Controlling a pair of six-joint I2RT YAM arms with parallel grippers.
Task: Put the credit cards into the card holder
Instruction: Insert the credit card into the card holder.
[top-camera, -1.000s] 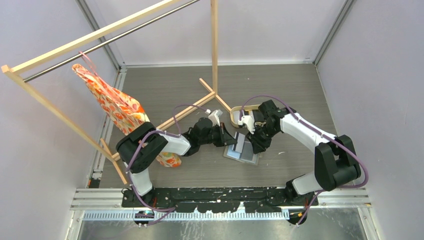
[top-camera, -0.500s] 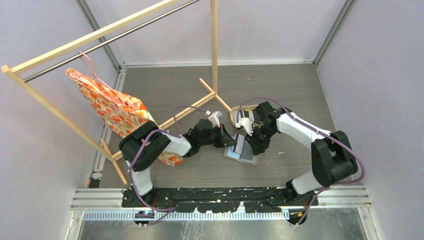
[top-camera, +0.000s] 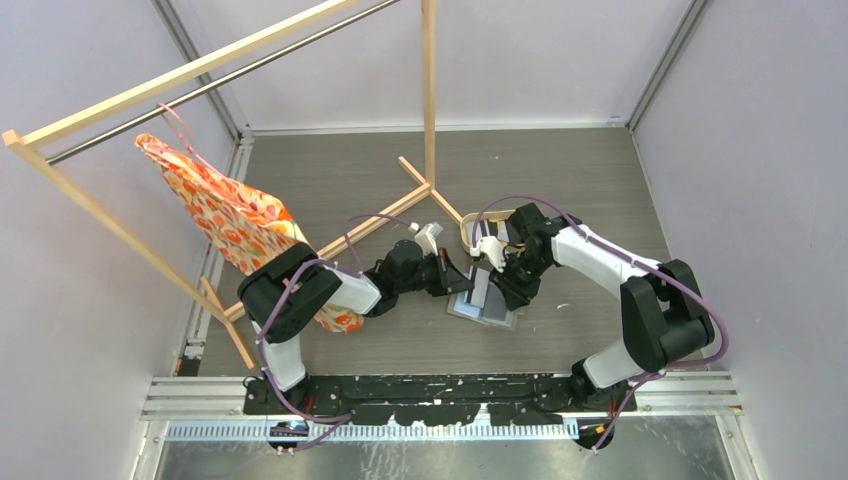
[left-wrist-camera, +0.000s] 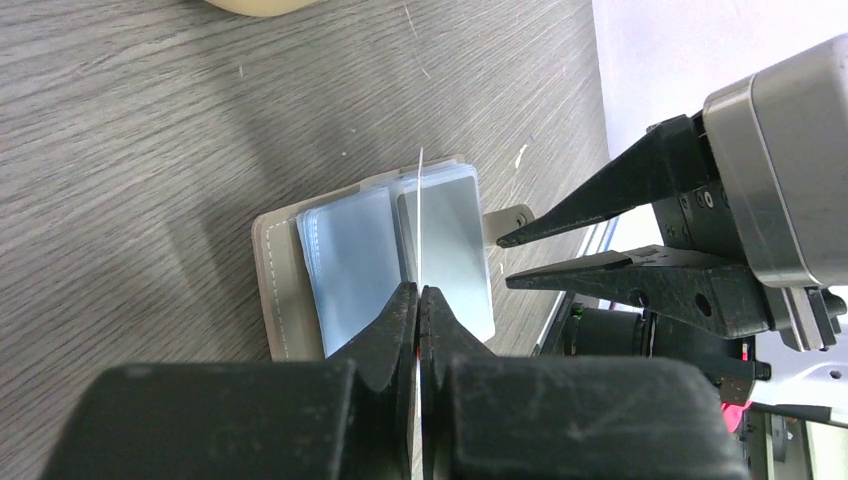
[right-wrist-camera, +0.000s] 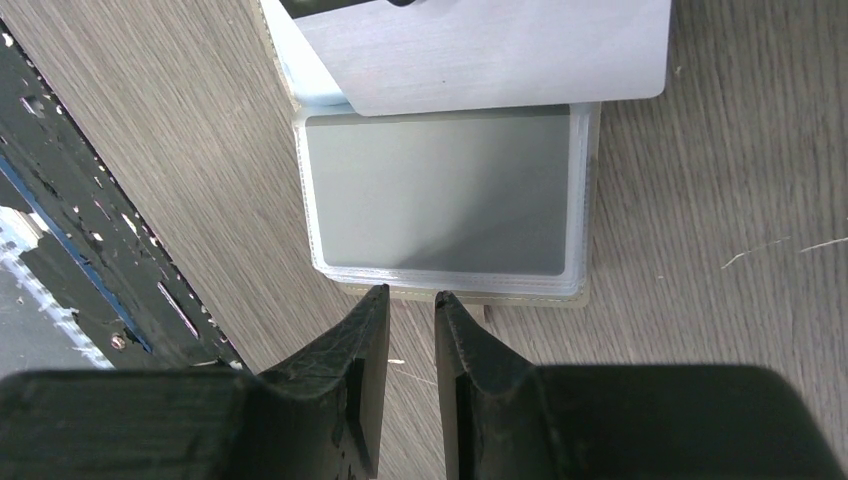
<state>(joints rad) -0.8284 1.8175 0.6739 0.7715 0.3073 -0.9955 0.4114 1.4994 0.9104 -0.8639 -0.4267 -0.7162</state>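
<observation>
Room on the grey wood-grain table (top-camera: 330, 170) is tightest behind the work. The foot of the wooden rack (top-camera: 428, 100) and the oval tray (top-camera: 466, 236) lie close behind the card holder (top-camera: 484, 304), and an arm closes in on it from either side. Open table runs from the holder's near edge toward the arm bases, and more lies beyond its far-left corner in the left wrist view. An orange patterned garment (top-camera: 225, 210) hangs from the rail at far left, well apart from the holder.

The holder lies open and flat. The left gripper (left-wrist-camera: 419, 295) is clamped on a whitish card (right-wrist-camera: 500, 50), which is tilted over the holder. The card's free end reaches the middle, near the fold. It is seen edge-on there, so I cannot tell whether its edge has entered a slot or only rests against the pockets.

The right gripper (right-wrist-camera: 405, 300) sits just off the holder's opposite edge, beside the small snap tab. Its jaws stand a narrow gap apart with table grain showing between them, and they grip nothing. The page nearest it is a grey panel under a clear sleeve.
</observation>
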